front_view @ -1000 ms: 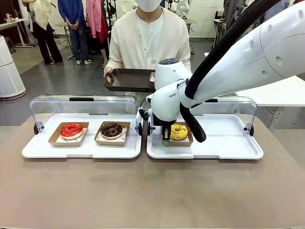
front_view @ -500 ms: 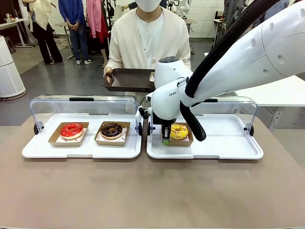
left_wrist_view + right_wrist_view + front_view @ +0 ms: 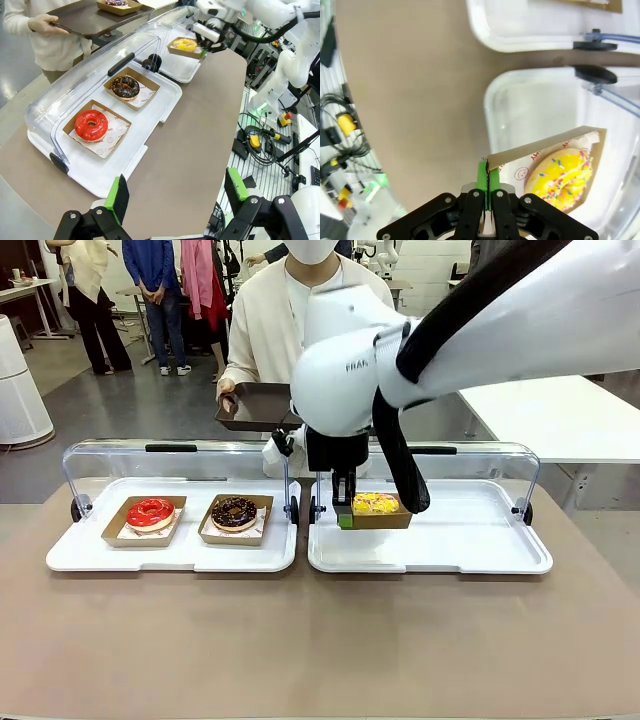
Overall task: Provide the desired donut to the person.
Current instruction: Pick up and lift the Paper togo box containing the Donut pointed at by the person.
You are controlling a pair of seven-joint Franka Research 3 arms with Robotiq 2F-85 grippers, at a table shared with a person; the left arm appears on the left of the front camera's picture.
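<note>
A yellow sprinkled donut (image 3: 375, 503) in a shallow cardboard box (image 3: 388, 521) hangs a little above the right white tray (image 3: 470, 545). My right gripper (image 3: 345, 519) is shut on the box's left rim. The right wrist view shows the green pads (image 3: 481, 176) pinching that rim, with the yellow donut (image 3: 563, 176) to their right. The person (image 3: 268, 330) in a cream cardigan stands at the far side, holding a dark tray (image 3: 255, 406) just behind my right arm. My left gripper (image 3: 176, 190) is open and holds nothing, high over the table's near left corner.
The left white tray (image 3: 170, 552) holds a red donut (image 3: 150, 512) and a chocolate donut (image 3: 234, 511) in cardboard boxes. Clear lids (image 3: 175, 462) stand open behind both trays. A boxed donut (image 3: 116, 4) lies on the person's tray. Bare brown table lies in front.
My right arm has risen and lifted the boxed yellow donut off the right white tray. The person's tray and the other donuts have stayed put.
</note>
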